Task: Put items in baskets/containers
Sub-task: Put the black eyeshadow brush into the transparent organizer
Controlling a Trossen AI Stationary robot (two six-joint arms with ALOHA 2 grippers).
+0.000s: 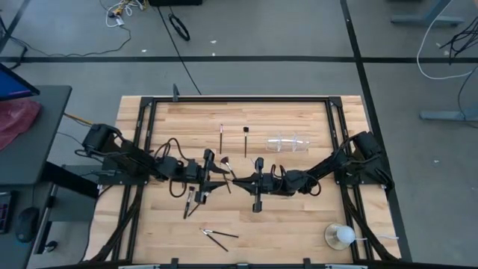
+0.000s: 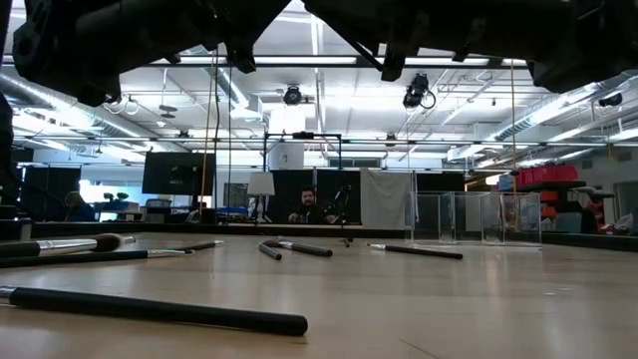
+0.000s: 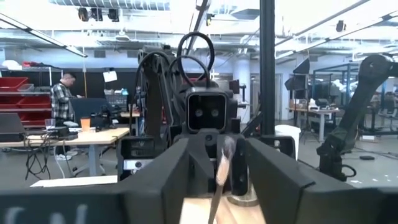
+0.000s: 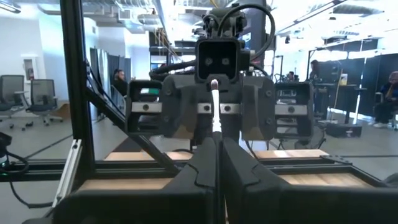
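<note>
I have both arms meeting over the middle of the worktop (image 1: 299,217), facing each other. My left end effector (image 1: 221,173) has its fingers spread around one brush (image 3: 222,171), whose tan bristle tip stands up between them in the left wrist view. My right end effector (image 1: 237,179) has its fingers pressed together on the thin handle of a brush (image 4: 215,118), which stands head up across the fingertips; I cannot tell if it is the same brush. The clear tray (image 1: 288,143) sits toward the far side, on the right arm's side, well apart from both end effectors. Two brushes (image 1: 222,137) lie near the tray on the far side, a few more (image 1: 218,237) lie at the near edge, and the round cup with the white ball (image 1: 342,237) stands at the near right.
</note>
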